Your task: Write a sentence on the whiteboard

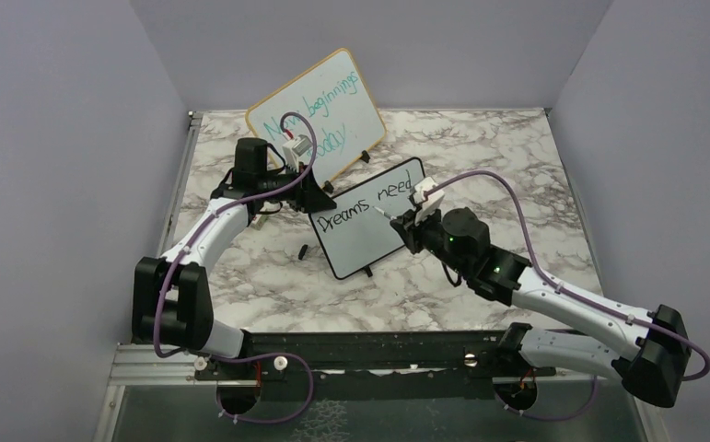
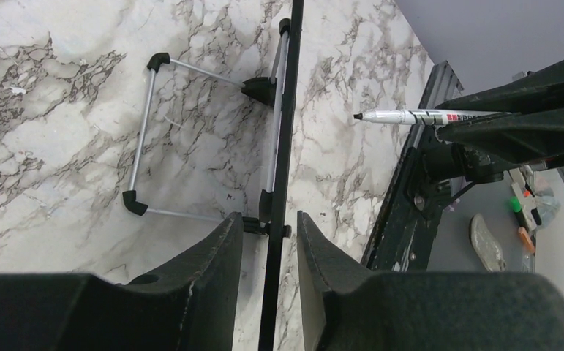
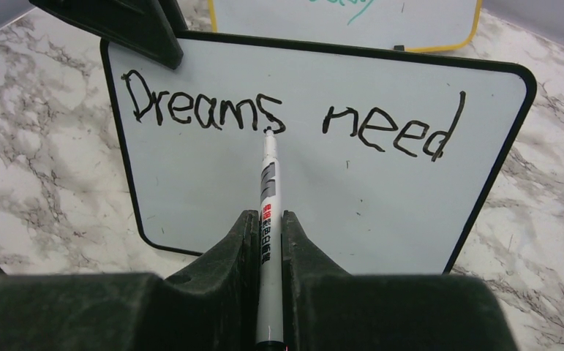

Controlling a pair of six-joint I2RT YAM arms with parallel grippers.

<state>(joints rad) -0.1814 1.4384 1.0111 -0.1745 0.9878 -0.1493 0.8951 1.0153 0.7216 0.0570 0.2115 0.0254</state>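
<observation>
The whiteboard [image 3: 322,212] stands propped on the table [image 1: 480,147]. My right gripper [image 3: 268,219] clamps the marker [image 3: 269,183], and my left gripper [image 2: 268,219] straddles its edge, unclenched. The sentence [image 3: 286,117] reads "Dreams need" (a final word remains, I judge).

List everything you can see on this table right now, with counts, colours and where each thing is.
Table: one, grey-veined white marble, under everything.
Whiteboard: one, white with black frame, table centre.
Writing: "Dreams need", black, along the whiteboard's top.
Larger board: one, yellowish frame, teal handwriting, behind the whiteboard.
Marker: one, white barrel, tip by the "s" of "Dreams".
Small piece: one, black, left of the whiteboard; unclear what.
Left arm: white and black; jaws straddle the whiteboard's far left edge, slightly apart.
Right arm: white and black; jaws shut on the marker.
</observation>
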